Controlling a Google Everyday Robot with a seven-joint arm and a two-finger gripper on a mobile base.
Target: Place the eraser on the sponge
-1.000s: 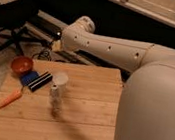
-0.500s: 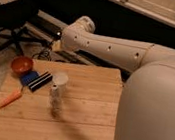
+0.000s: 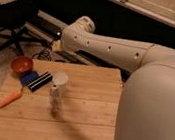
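Table (image 3: 85,130), pale wooden planks, is filling the near ground; the robot's white body (image 3: 156,117) is bulking up at its right edge.

Carrot (image 3: 10,99), orange, is lying at a slant near the table's left edge, the nearest loose item.

A cylinder is standing upright on the left-centre of the table, its pale round top uppermost and its darker lower end pointing down at the planks. Whether the gripper is parted or closed cannot be told, but it is well above the wood and not touching it. The cylinder is standing apart from the task's things, to the right of them and nearer the viewer.

Eraser (image 3: 40,81), a black block with a pale stripe, is lying diagonally on the table beyond the carrot. It is resting alongside the sponge, not on top of it.

Sponge (image 3: 28,78), a flat bright-blue pad, is lying just left of the eraser, the two touching or nearly so.

Bowl (image 3: 21,65), round and orange, is sitting just behind the sponge at the table's far left corner.

Arm (image 3: 110,48), white, is stretching leftward from the body above the table's far edge, ending in a rounded joint.

Office chair (image 3: 6,35), dark, is standing on the floor beyond the table at the left.
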